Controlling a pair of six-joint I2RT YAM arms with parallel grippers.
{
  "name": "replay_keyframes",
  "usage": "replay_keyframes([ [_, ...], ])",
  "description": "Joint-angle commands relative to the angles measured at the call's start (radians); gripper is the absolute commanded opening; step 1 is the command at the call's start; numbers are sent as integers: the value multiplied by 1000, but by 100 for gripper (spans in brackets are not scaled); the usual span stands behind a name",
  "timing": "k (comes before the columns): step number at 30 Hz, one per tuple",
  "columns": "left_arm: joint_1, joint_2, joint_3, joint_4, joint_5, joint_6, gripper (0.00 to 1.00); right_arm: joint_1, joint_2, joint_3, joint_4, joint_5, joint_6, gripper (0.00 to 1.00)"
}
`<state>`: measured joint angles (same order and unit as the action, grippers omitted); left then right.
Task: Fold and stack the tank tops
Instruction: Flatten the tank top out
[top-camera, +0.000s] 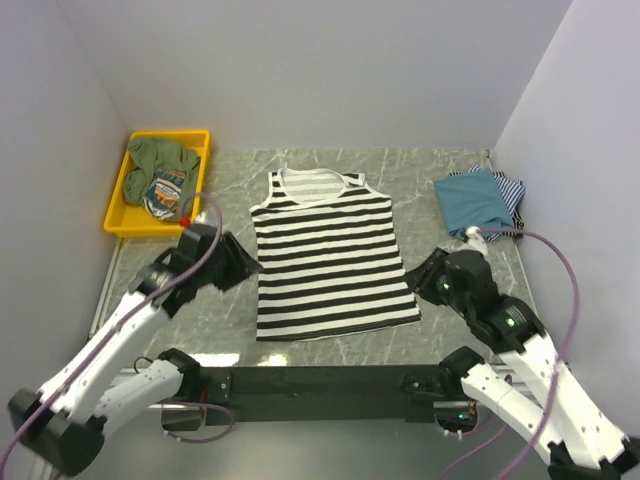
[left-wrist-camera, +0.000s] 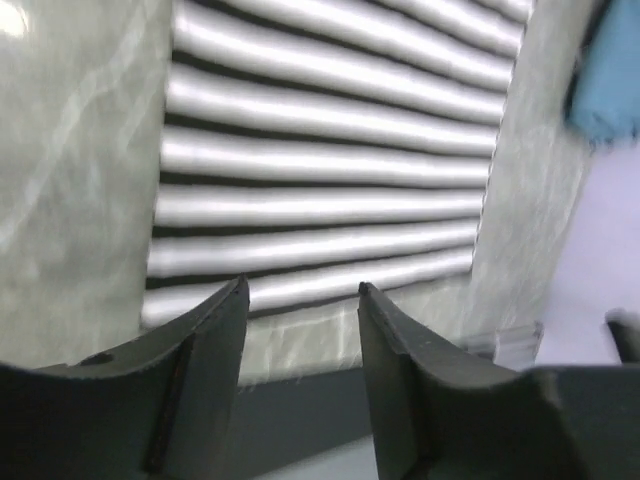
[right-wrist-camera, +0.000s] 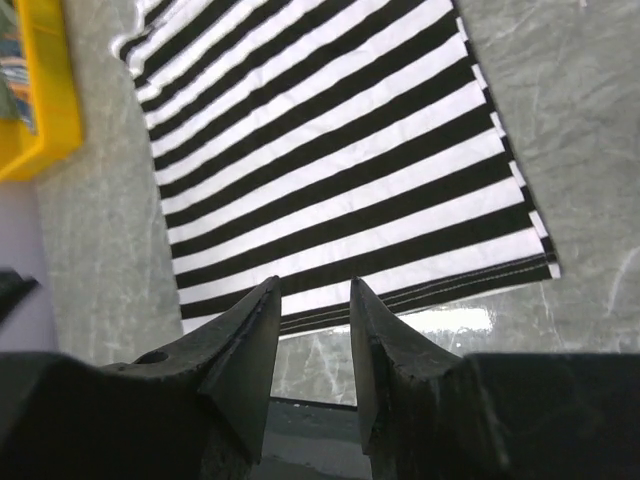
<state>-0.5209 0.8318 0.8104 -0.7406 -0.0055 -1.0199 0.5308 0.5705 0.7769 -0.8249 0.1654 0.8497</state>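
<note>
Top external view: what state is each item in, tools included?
Black-and-white striped tank top: spread flat, unfolded.
Teal tank top: folded, atop thin-striped top.
Yellow tray: holding crumpled garments.
Left tool: open, empty.
Right tool: open, empty.

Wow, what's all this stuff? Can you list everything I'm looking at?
Striped tank top: one, black and white, spread flat mid-table.
Teal top: one, folded, far right, lying on the thin-striped top.
Thin-striped top: blue and white, under the teal one.
Tray: one, yellow, far left.
Crumpled cloth: olive and multicoloured, in the tray.
Table: grey marbled.
Left end effector: black, open, empty, beside the striped top's left edge.
Right end effector: black, open, empty, beside its right edge.
</note>
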Motion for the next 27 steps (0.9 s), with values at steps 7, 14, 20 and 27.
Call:
replay_keyframes([
  [7, 305, 672, 389, 360, 29, 151, 41, 101, 447, 76, 351, 60, -119, 42],
  [14, 321, 1081, 792, 331, 47, 283, 39, -98, 931, 428, 466, 83, -305, 42],
  [20, 347, 1276, 950, 419, 110, 355, 38, -210, 1432, 944, 377, -64, -394, 42],
  [27, 349, 1451, 1136, 449, 162, 412, 34, -227, 1799, 1494, 177, -102, -439, 43],
])
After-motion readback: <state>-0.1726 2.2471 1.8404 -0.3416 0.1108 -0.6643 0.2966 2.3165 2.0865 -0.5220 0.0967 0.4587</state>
